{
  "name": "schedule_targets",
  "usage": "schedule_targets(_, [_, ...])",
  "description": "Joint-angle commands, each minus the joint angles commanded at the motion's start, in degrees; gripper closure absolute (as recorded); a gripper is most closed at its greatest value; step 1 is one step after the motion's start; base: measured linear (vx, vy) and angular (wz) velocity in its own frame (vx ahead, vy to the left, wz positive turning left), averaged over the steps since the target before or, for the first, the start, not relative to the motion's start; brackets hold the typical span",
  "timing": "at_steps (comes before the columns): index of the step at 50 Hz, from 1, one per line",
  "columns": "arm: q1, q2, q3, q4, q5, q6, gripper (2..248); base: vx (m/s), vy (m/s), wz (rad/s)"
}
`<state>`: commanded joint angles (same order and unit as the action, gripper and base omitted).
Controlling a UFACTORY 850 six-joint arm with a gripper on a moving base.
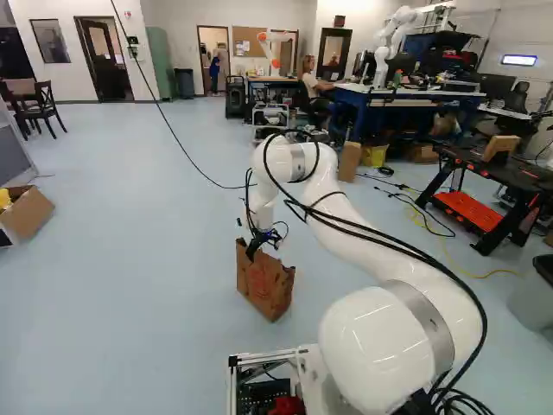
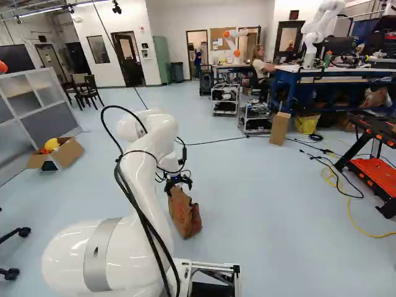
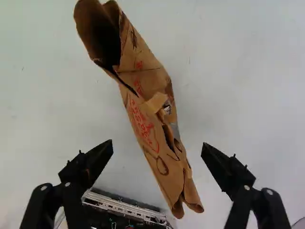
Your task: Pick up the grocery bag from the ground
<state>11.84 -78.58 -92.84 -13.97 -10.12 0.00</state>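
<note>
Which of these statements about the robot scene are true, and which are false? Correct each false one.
1. The bag has red print on it. True.
2. The pincer is open. True.
3. The bag hangs in the air. False: it rests on the floor.
4. A black table with a red shelf stands at the right of the left base view. True.
5. The open carton is at the right of the left base view. False: the carton is at its left.
</note>
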Motion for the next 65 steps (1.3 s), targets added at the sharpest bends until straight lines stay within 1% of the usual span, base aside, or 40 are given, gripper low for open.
schedule_targets(65, [-0.2, -14.5, -14.3, 0.0, 0.0, 0.0, 3, 0.000, 0.000, 0.000])
